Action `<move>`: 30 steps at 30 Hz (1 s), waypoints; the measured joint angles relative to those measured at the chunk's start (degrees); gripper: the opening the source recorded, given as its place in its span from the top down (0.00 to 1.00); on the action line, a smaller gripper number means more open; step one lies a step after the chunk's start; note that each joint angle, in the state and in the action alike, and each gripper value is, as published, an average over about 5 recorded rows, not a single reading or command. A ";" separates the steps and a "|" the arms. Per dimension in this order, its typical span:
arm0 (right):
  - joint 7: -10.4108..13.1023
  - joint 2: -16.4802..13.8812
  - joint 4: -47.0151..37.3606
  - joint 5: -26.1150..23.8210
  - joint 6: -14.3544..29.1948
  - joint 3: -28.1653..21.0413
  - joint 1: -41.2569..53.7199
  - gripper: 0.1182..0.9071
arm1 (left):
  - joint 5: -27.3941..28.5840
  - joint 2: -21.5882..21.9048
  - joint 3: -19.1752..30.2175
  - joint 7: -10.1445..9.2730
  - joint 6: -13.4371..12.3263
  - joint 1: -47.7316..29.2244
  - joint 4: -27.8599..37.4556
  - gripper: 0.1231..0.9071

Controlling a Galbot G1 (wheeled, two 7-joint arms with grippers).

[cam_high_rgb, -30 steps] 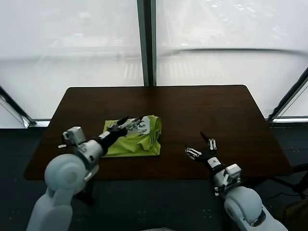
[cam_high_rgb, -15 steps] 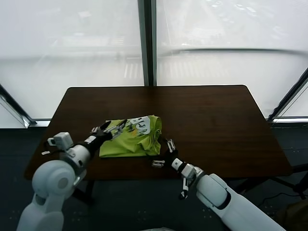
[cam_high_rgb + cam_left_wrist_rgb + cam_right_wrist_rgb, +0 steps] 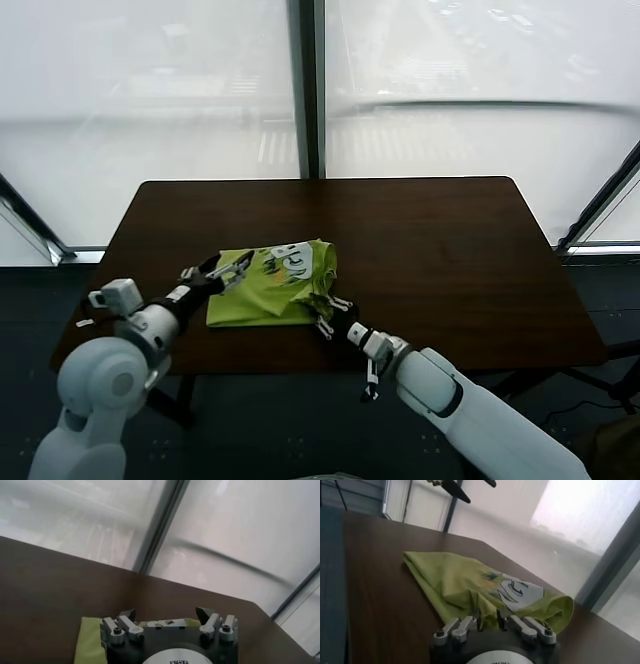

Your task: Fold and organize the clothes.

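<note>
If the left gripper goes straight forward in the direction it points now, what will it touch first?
Probably the T-shirt. The left gripper, open, points across the folded shirt's near-left part, just above it. If it passes over the cloth, bare table follows; height is unclear.

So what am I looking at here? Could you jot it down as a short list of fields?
Setting: dark wooden table by large windows
Garment: lime-green T-shirt, folded, white print facing up
Right gripper: at the shirt's near right corner, closed on the fabric edge
Left gripper: open, hovering at the shirt's left edge, holding nothing
Stage: shirt already folded into a compact bundle
</note>
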 joint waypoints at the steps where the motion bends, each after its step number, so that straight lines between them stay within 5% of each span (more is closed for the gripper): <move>1: 0.03 -0.18 0.26 0.36 0.01 0.23 -0.15 0.93 | 0.01 -0.01 -0.03 0.00 0.00 0.04 0.00 0.00; 13: 0.15 -3.42 4.14 5.01 0.62 2.58 -3.35 0.92 | 0.53 -0.58 -0.16 0.00 0.00 0.88 -0.43 0.00; 24: 0.76 -4.05 5.82 12.53 6.11 9.11 -8.42 0.15 | 0.74 0.09 0.03 0.10 -0.45 0.40 0.69 0.00; 27: 3.35 -3.31 6.52 17.45 4.14 11.33 -10.04 0.03 | 0.78 0.14 0.28 0.17 -0.59 0.12 1.15 0.00; 30: 6.63 -1.81 6.94 24.66 1.05 13.11 -10.83 0.00 | 0.88 0.14 0.52 0.24 -0.69 -0.04 1.48 0.00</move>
